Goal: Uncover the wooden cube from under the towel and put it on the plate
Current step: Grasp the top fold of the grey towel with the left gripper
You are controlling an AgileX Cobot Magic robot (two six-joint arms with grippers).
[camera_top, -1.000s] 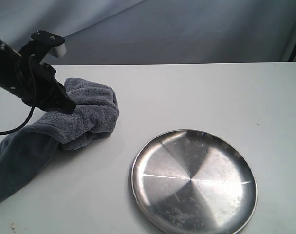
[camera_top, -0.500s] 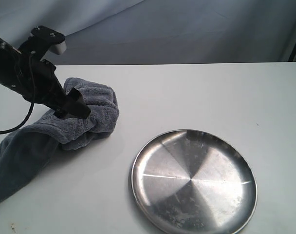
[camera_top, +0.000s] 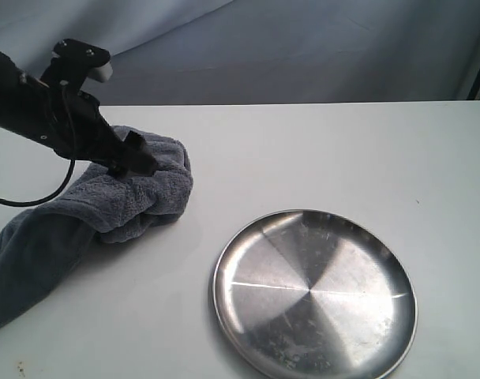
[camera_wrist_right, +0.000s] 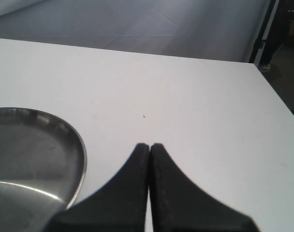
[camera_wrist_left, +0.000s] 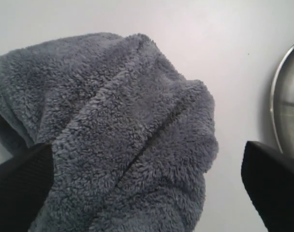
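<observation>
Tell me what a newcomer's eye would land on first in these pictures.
The big shiny silver plate stands out first, with nothing on it, on the white table at the front right of the exterior view. Next comes the bunched dark grey towel at the left, with the black left pincer at the top of its mound, fingers spread wide in the left wrist view. What lies under the towel cannot be seen.

Behind the plate [camera_top: 315,292] and on its right in the exterior view, the counter [camera_top: 343,150] lies bare and open to approach. Left of the plate the bunched towel [camera_top: 145,201] forms a soft mound, with the left pincer [camera_top: 140,160] and its dark arm crowding the top. A bare strip separates towel and plate.
</observation>
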